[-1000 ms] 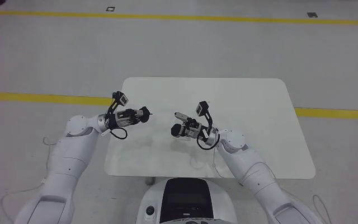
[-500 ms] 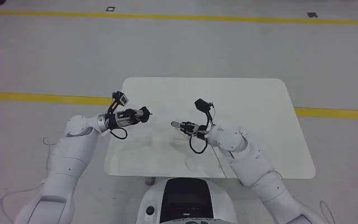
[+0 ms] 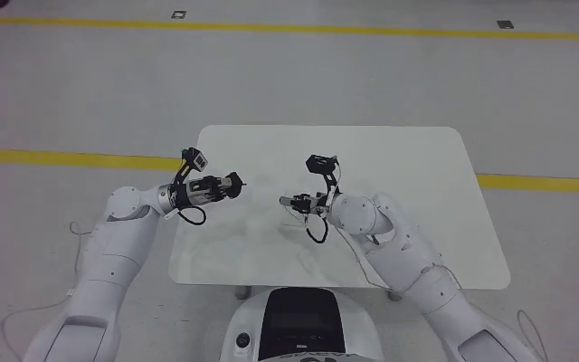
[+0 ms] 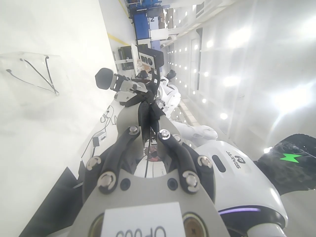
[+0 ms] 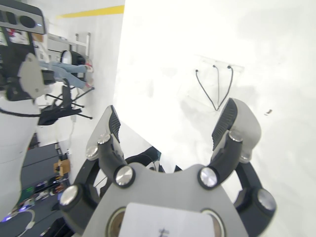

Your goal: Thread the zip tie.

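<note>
The main risk lies in the pick. The thin black plastic zip ties (image 5: 218, 87) lie flat in a fan on a clear plastic sheet (image 4: 27, 94), heads spread apart and tails meeting at one point. A grip near that point would likely pinch more than one tie, or drag the slippery sheet along. A shallow approach could let the ribbed pads skate over the flat straps.

The right gripper (image 5: 171, 110) hangs near the sheet with its pads wide apart and nothing between them. The left gripper (image 4: 148, 109) is well apart from the sheet, fingers pressed together; I see a thin dark tie between them. It can stay shut on that tie for threading.

Count: four zip ties, one sheet, one white rounded table (image 3: 407, 163) under the sheet, two grippers.
</note>
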Robot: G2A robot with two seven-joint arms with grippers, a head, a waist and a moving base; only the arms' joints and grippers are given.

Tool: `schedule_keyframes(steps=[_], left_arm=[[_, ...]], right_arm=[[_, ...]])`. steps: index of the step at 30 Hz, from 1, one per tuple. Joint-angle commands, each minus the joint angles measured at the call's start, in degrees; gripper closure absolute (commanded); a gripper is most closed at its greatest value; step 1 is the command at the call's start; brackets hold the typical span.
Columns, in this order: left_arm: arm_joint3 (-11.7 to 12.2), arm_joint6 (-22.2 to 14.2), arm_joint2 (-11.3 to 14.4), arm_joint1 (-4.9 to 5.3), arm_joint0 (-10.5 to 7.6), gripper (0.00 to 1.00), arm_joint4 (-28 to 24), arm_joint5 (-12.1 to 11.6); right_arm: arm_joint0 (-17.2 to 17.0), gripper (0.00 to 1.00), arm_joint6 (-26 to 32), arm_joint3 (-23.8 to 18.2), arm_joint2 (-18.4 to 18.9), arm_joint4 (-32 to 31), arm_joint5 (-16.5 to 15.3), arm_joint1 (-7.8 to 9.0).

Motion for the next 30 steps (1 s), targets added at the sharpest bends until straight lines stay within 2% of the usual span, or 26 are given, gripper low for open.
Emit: schedule_keyframes(steps=[1,7,16,19,24,28,30], left_arm=[[0.0,0.0,0.0,0.00,0.00,1.00,0.0,0.0],[0.0,0.0,0.0,0.00,0.00,1.00,0.0,0.0],[0.0,0.0,0.0,0.00,0.00,1.00,0.0,0.0],[0.0,0.0,0.0,0.00,0.00,1.00,0.0,0.0],[0.0,0.0,0.0,0.00,0.00,1.00,0.0,0.0],[0.0,0.0,0.0,0.00,0.00,1.00,0.0,0.0],[0.0,0.0,0.0,0.00,0.00,1.00,0.0,0.0]], right_arm=[[2.9,0.00,2.8,2.4,-1.2,-2.1,-0.2,-0.66],[9.3,0.00,9.0,9.7,-5.3,-5.6,-0.2,-4.09],[9.4,0.00,8.9,10.0,-5.3,-5.6,-0.2,-4.25],[9.0,0.00,9.6,10.0,-6.9,-8.6,-0.7,-4.23],[12.2,0.00,15.9,10.8,-11.6,-13.0,-0.3,-5.25],[15.6,0.00,18.0,14.7,-14.6,-12.5,-0.8,-6.89],[17.2,0.00,19.8,17.5,-16.2,-11.1,-2.6,-7.83]])
